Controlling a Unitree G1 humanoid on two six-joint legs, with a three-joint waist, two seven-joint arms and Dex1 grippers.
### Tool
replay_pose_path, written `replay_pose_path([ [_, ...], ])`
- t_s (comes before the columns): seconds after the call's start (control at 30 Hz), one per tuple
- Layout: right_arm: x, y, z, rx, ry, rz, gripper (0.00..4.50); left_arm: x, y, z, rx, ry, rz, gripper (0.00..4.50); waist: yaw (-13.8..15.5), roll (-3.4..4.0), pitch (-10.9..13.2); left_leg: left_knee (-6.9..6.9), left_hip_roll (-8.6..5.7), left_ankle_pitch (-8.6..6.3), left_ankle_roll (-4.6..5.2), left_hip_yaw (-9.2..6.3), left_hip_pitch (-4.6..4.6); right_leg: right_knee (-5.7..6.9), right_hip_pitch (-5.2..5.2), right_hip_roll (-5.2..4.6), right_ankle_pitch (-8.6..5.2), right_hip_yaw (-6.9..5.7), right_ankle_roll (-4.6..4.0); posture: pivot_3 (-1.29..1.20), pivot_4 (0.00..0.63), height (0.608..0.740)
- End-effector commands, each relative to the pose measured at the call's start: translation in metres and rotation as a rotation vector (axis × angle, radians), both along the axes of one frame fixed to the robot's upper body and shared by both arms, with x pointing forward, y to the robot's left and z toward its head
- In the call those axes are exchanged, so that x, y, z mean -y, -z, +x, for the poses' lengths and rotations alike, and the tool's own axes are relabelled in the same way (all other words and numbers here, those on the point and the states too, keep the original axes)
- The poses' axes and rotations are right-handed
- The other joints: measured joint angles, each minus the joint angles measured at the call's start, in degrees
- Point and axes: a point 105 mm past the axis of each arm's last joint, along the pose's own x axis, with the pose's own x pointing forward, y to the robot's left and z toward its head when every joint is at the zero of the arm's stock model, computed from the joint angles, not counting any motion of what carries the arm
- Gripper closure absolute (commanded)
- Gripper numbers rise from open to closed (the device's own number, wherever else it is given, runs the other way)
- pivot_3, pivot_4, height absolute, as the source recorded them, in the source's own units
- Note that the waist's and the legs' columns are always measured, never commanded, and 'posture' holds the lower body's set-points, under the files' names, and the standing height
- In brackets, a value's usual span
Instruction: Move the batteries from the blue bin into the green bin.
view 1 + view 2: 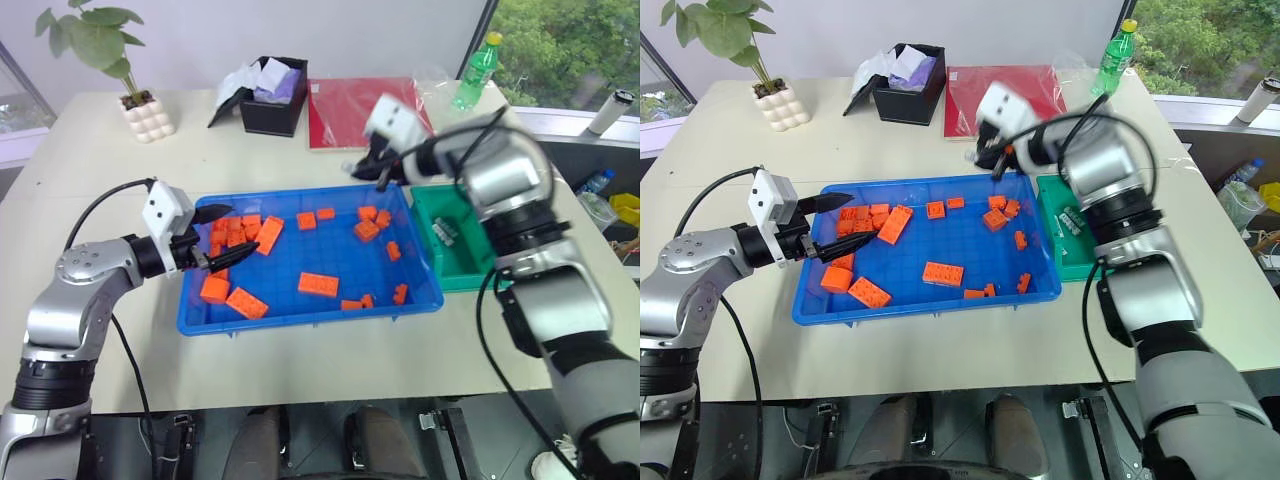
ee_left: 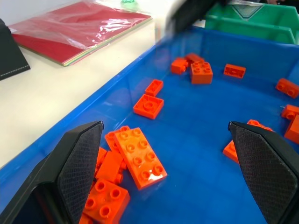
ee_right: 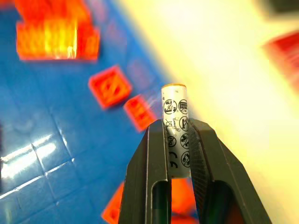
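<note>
Over at the table's left side, the left pincer (image 1: 222,238) hangs with its fingers spread wide and nothing between them, just above the left end of the blue bin (image 1: 300,310), where orange blocks (image 1: 318,284) lie heaped. More of those blocks are scattered across the rest of the bin's floor, and I can make out no loose battery among them, though something small could hide there. Further right, the right pincer (image 3: 177,135) is raised above the bin's far right corner, its fingers pressed onto a battery (image 3: 174,122), a pale cylinder with printed symbols that stands up past the fingertips. Just beside the blue bin's right edge sits the green bin (image 1: 455,275), and a dark-and-silver object lies inside it, perhaps batteries already delivered; I cannot tell for sure. By my reckoning the job is well along: this battery is lifted out but not yet over the green bin, so carrying it across and dropping it remains.
</note>
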Motion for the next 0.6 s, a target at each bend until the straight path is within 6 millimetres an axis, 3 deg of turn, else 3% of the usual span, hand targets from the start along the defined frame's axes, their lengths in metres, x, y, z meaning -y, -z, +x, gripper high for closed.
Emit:
replay_pose_path([
  [0.03, 0.009, -0.023, -0.017, 0.052, 0.015, 0.022, 4.46, 0.005, -0.012, 0.001, 0.052, 0.026, -0.015, 0.0, -0.01, -0.01, -0.01, 0.0, 0.0, -0.01, 0.02, 0.0, 0.02, 0.0, 0.02, 0.0, 0.0, 0.0, 0.0, 0.0, 0.15, 0.74],
  [0.43, 0.109, 0.004, -0.04, 0.003, 0.331, -0.073, 4.46, 0.008, -0.013, 0.007, 0.051, 0.068, -0.012, 0.0, 1.25, -0.01, -0.01, 0.07, -0.02, -0.06, 0.12, 0.03, 0.0, -0.04, 0.04, -0.02, 0.0, 0.0, 0.0, 0.0, 0.15, 0.74],
  [0.6, 0.133, 0.014, -0.044, -0.016, 0.407, -0.094, 4.46, 0.008, -0.013, 0.008, 0.054, 0.077, -0.009, 0.0, 1.19, -0.01, 0.0, 0.08, -0.01, -0.07, 0.12, 0.04, 0.01, -0.07, 0.06, 0.0, 0.0, 0.01, 0.0, 0.0, 0.15, 0.74],
])
